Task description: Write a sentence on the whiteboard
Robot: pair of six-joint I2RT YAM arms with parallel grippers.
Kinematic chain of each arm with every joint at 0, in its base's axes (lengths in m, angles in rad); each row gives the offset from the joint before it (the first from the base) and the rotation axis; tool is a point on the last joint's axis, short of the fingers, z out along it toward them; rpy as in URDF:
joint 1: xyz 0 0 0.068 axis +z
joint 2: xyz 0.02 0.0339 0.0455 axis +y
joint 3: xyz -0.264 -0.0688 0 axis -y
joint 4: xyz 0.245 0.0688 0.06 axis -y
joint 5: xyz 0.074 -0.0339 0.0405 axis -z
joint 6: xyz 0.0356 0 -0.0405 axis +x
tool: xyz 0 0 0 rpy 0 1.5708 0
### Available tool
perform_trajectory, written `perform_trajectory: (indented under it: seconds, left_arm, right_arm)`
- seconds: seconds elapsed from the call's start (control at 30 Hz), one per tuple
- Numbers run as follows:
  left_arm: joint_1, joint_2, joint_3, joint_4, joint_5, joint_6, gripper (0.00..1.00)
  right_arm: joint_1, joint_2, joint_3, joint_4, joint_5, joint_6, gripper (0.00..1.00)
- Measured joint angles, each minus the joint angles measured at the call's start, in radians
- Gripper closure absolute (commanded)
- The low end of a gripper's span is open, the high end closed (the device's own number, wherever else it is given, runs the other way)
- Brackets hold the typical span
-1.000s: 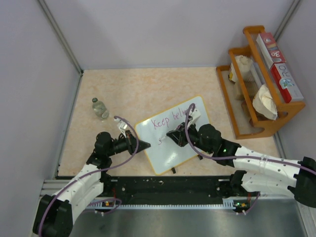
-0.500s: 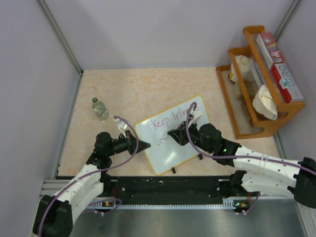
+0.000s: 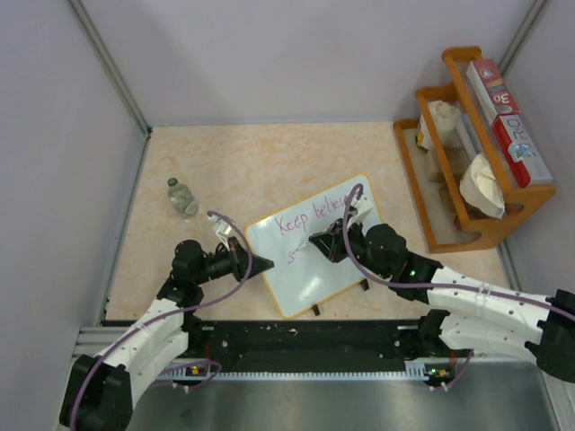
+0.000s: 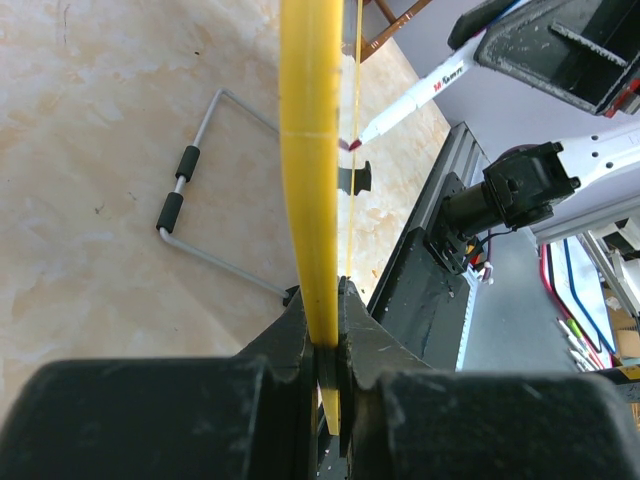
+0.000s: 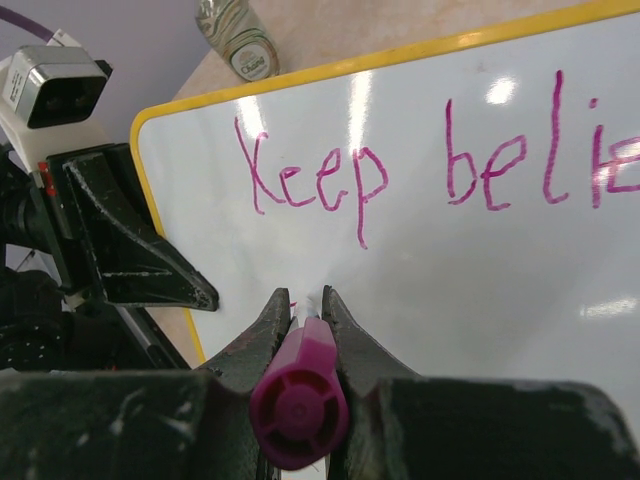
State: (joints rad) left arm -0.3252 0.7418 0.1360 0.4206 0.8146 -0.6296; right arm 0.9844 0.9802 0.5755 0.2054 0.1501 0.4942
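The whiteboard (image 3: 310, 280) stands propped up on the table (image 3: 225, 162). The left claw (image 3: 267, 264) pinches its rim, and the right claw (image 3: 314, 241) grips the marker (image 5: 298, 400). The sentence (image 5: 420, 170) shows "Keep belie"; its second line is barely begun.

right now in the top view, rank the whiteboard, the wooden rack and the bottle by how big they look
1. wooden rack: clearly biggest; it stands taller, nearer the camera.
2. whiteboard.
3. bottle: clearly smallest.
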Motion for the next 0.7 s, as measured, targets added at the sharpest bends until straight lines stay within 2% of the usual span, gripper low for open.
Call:
perform_trajectory:
  seconds: [0.7]
  left_arm:
    - [0.0,0.0,0.0,0.001,0.001,0.0,1.0]
  right_arm:
    - [-0.039,-0.056,-0.018,-0.019,-0.013,-0.003,1.0]
